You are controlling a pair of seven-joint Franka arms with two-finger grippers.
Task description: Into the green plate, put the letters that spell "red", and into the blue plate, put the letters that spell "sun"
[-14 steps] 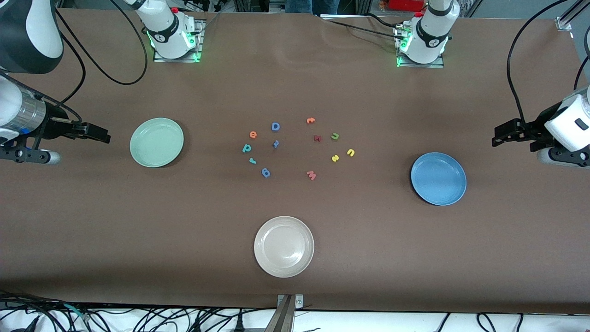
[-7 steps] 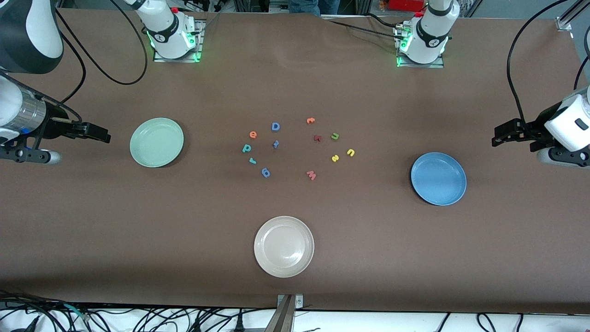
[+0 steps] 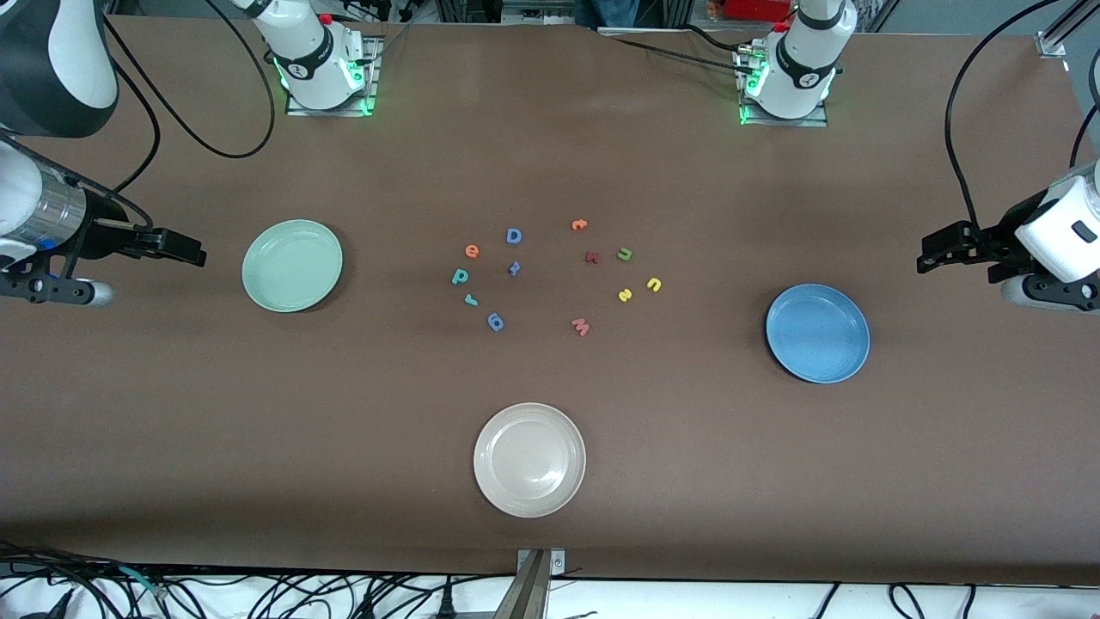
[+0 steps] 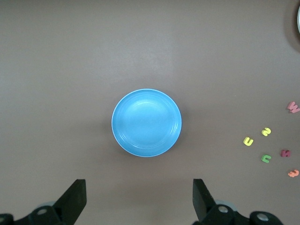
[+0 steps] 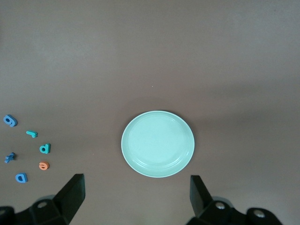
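Front view: no change over the last second, small foam letters [image 3: 550,275] untouched mid-bench, mint-green plate [image 3: 292,265] and blue plate [image 3: 817,334] empty. Left gripper [image 3: 932,255] and right gripper [image 3: 185,249] parked at bench ends, fingers open, empty. Task not started.

Brown-covered table [image 3: 550,155], cables [image 3: 258,593] below

Letters [image 3: 559,273] lie btwn green plate [image 3: 292,265] & blue plate [image 3: 817,334].

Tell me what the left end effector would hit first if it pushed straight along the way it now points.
Probably the bare brown table beside the round mid-blue plate. The open left end effector points down there, with the plate just ahead of its fingers; depth is hard to judge, so it might clip the plate's rim.
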